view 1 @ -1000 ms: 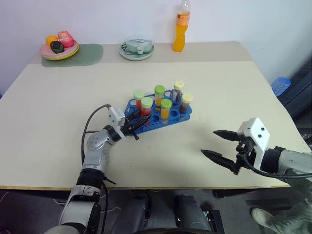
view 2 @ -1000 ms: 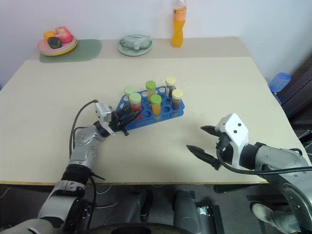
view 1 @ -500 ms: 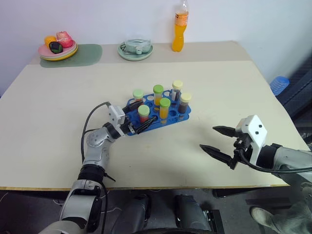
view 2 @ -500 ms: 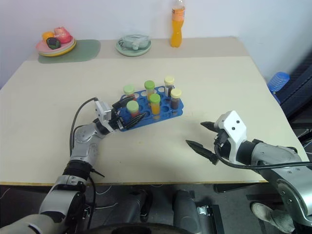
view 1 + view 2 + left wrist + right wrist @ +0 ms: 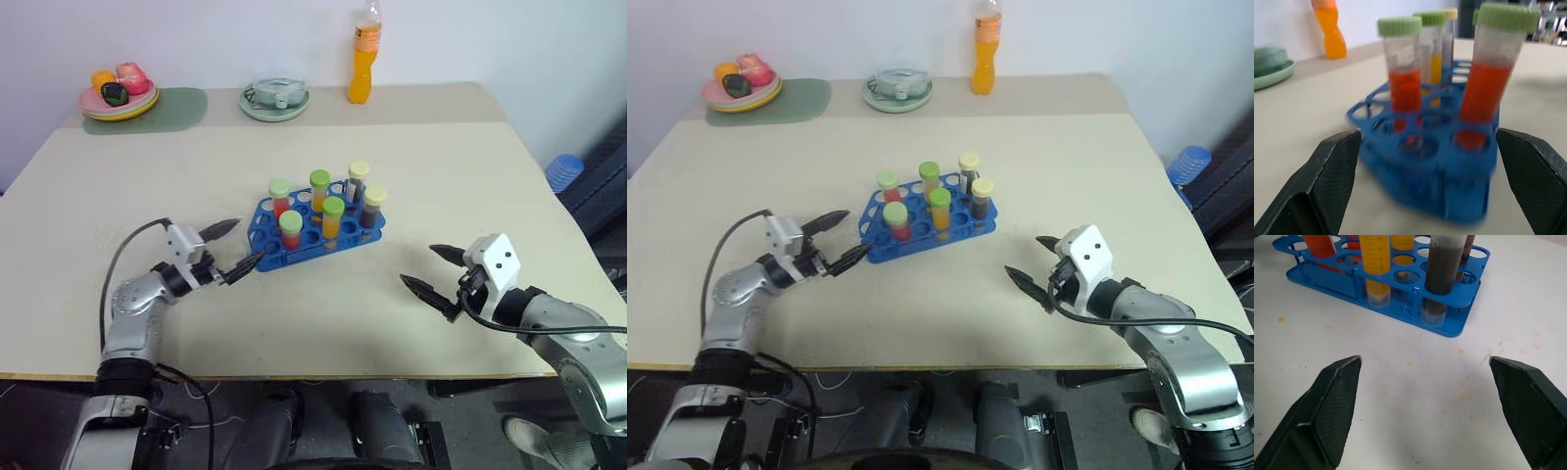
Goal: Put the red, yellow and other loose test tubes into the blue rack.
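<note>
Six capped test tubes [image 5: 291, 228] stood upright in the blue rack [image 5: 315, 235] on the worktop [image 5: 441, 186]. My left gripper [image 5: 233, 248] and right gripper [image 5: 432, 271] hung empty, jaws spread wide.

Blue rack [image 5: 1449, 325] on table [image 5: 1415, 416], brown tube [image 5: 1442, 271], yellow tube [image 5: 1375, 264], jaws spread

Two head cameras, side by side, look forward and down over a beige table [image 5: 441, 176], showing almost the same scene with a blue rack [image 5: 318, 227] near its centre. The left wrist camera sits low, close to the rack's end, facing along the tabletop. The right wrist camera looks down from farther off at the rack's other end.
</note>
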You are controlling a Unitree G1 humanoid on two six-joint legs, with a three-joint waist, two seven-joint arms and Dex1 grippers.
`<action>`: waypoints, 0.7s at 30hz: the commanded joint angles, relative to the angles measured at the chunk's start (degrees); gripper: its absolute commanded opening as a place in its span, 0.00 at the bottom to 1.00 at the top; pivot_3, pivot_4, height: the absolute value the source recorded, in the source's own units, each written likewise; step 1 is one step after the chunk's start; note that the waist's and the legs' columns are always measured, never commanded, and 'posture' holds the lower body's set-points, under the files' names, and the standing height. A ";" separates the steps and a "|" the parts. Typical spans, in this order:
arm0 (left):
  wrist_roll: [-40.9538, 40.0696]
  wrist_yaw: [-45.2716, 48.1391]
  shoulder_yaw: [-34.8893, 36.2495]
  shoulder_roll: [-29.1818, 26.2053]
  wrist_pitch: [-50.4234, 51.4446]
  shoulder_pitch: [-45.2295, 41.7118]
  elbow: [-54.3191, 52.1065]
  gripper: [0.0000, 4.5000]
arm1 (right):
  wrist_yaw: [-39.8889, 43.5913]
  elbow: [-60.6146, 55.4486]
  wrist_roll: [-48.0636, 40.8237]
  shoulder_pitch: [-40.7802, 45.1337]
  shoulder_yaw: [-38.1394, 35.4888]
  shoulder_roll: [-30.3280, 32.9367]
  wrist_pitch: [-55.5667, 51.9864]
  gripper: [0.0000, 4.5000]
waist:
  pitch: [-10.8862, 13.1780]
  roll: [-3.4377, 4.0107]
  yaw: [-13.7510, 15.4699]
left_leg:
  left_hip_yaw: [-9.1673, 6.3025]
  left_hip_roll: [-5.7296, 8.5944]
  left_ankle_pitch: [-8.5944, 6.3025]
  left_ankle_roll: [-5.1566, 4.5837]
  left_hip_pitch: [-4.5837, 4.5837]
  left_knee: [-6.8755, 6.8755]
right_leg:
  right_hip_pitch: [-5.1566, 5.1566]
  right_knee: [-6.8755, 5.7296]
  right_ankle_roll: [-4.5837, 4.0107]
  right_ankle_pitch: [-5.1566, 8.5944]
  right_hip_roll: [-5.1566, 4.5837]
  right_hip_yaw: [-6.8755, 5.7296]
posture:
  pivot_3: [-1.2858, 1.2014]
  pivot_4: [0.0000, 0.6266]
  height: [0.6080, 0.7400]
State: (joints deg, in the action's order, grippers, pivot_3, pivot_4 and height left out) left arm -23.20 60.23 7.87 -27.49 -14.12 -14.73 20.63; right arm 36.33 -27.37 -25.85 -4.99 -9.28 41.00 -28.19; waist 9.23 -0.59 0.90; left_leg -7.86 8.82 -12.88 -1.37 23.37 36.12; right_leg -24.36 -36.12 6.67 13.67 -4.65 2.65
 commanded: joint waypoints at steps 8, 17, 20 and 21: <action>-8.14 4.49 2.85 -3.96 10.25 5.97 -10.86 0.99 | 1.56 0.47 0.39 -0.53 -0.49 -2.09 3.33 0.96 | 0.00 0.03 -0.09 | 0.00 -0.02 -0.01 0.01 -0.01 -0.02 | -0.02 -0.03 -0.01 0.01 0.01 0.01 | 0.52 0.24 1.00; -9.83 -0.35 0.28 1.45 18.80 3.02 -17.77 0.99 | 1.01 -0.56 0.99 -0.12 1.08 -3.16 2.63 0.96 | 0.00 0.03 -0.11 | 0.00 -0.01 0.00 0.02 0.00 -0.02 | -0.02 -0.02 -0.01 0.01 0.00 0.01 | 0.52 0.24 1.00; -9.27 -3.31 -1.89 4.04 21.99 -0.42 -19.43 0.99 | 0.65 -0.88 0.94 -0.36 0.56 -3.20 2.64 0.96 | 0.01 0.02 0.10 | 0.00 -0.01 0.00 0.02 0.00 0.00 | -0.01 -0.02 -0.01 0.00 0.00 0.00 | 0.52 0.24 1.00; -8.88 -4.06 -2.57 4.75 22.78 -1.55 -19.52 0.99 | 0.51 -0.90 1.03 -0.41 0.47 -3.22 2.70 0.96 | 0.01 0.02 0.04 | 0.00 -0.01 0.00 0.02 0.00 0.01 | 0.00 -0.02 -0.01 0.00 0.00 0.00 | 0.52 0.24 1.00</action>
State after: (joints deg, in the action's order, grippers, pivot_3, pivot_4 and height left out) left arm -31.91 57.39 6.08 -23.25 7.61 -14.81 3.55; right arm 37.31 -25.85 -24.84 -5.52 -7.64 38.15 -25.95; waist 9.24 -0.58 0.93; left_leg -7.87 8.81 -12.88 -1.35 23.37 36.13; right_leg -24.35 -36.14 6.67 13.67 -4.65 2.66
